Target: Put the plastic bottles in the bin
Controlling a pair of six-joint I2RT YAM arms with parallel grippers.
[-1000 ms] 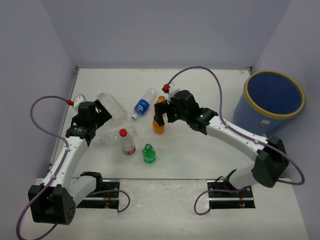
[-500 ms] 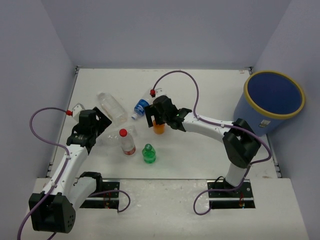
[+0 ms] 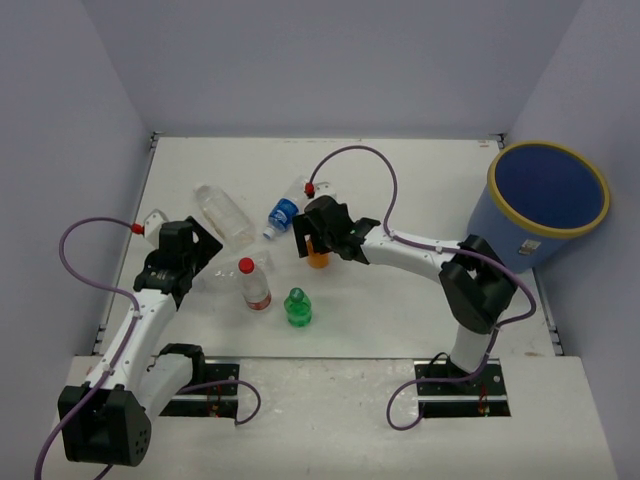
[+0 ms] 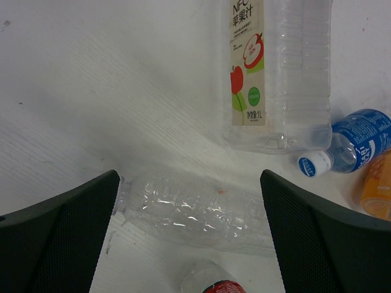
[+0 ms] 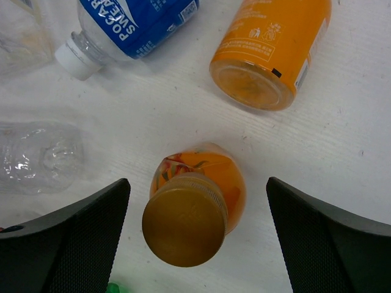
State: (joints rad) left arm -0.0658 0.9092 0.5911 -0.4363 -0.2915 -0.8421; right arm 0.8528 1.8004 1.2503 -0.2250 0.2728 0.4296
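The counter (image 3: 400, 190) holds everything. The blue bin (image 3: 495, 238) stands at its far right, and no bottle shows inside it, so the job looks hardly begun.

The bottles are all at the left:
- the big clear bottle (image 3: 223, 212)
- the squashed clear bottle (image 4: 195, 210)
- the blue-labelled bottle (image 3: 284, 212)
- the red-capped bottle (image 3: 255, 285)
- the green bottle (image 3: 297, 307)

The left hand (image 4: 189, 201) hangs over the squashed one, fingers wide apart. The right hand (image 5: 197, 183) has its fingers apart round the standing orange bottle (image 5: 195, 204), not squeezing.

A second ago the right arm reached from farther right, and the left hand was farther away. The bottles have not moved.
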